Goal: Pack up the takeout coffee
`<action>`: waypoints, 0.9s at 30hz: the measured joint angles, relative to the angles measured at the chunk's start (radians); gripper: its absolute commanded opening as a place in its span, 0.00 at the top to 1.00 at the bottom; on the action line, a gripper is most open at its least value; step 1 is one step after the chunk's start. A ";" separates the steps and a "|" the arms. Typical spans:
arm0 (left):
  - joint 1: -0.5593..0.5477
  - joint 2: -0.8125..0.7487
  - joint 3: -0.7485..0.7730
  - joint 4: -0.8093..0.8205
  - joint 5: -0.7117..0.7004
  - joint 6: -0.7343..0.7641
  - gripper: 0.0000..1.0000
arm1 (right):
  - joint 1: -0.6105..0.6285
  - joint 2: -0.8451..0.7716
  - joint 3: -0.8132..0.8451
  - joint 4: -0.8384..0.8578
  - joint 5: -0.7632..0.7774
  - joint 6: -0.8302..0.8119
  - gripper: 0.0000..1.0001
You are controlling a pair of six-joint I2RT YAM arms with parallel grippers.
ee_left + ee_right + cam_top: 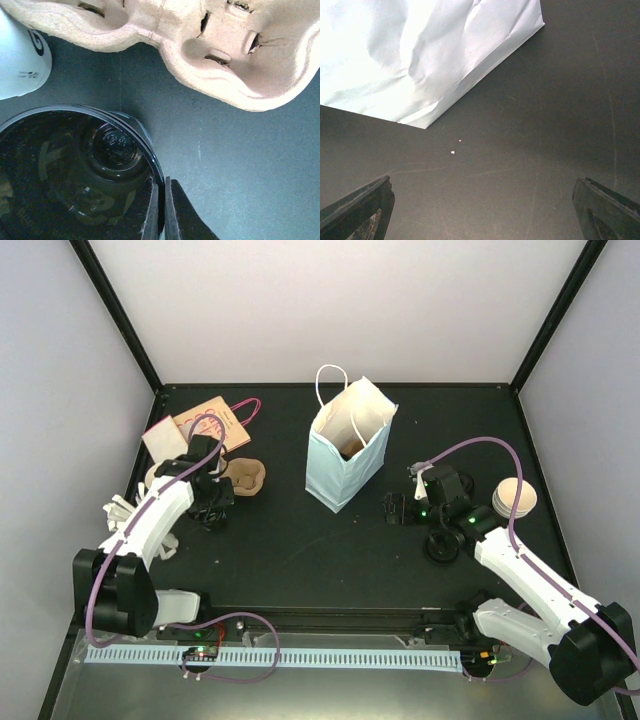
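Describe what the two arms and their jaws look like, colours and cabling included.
The left arm and right arm both have white link shells with black joints and black bases. A purple cable runs along each. The jaws are black and taper to thin tips. Small green lights glow near the right wrist.

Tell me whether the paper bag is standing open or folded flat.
Standing open. In the top view the paper bag sits upright, its mouth spread and brown inside showing.
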 measured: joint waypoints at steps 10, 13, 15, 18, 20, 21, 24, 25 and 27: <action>-0.018 -0.052 0.036 -0.060 -0.076 0.000 0.98 | 0.000 0.000 0.000 0.000 -0.001 0.000 0.00; -0.021 -0.060 0.044 -0.065 -0.094 0.000 0.99 | 0.000 0.000 0.000 0.000 -0.002 0.000 0.00; -0.024 -0.059 0.045 -0.066 -0.096 0.000 0.98 | 0.000 0.000 0.000 0.000 -0.002 0.000 0.00; -0.025 -0.056 0.045 -0.068 -0.093 0.001 0.98 | 0.000 0.000 0.000 0.000 -0.003 0.000 0.00; -0.025 -0.053 0.045 -0.066 -0.090 0.003 0.98 | 0.000 0.000 0.000 0.000 -0.003 0.000 0.00; -0.025 -0.051 0.044 -0.063 -0.089 0.004 0.98 | 0.000 0.000 -0.001 0.000 -0.003 0.000 0.00; -0.025 -0.037 0.039 -0.056 -0.073 0.008 0.97 | 0.000 0.000 -0.003 0.000 -0.006 0.000 0.00; -0.025 -0.034 0.036 -0.054 -0.067 0.010 0.95 | 0.000 0.000 -0.003 0.000 -0.006 0.000 0.00; -0.025 -0.029 0.031 -0.052 -0.059 0.014 0.89 | 0.000 0.000 -0.004 0.000 -0.007 0.000 0.00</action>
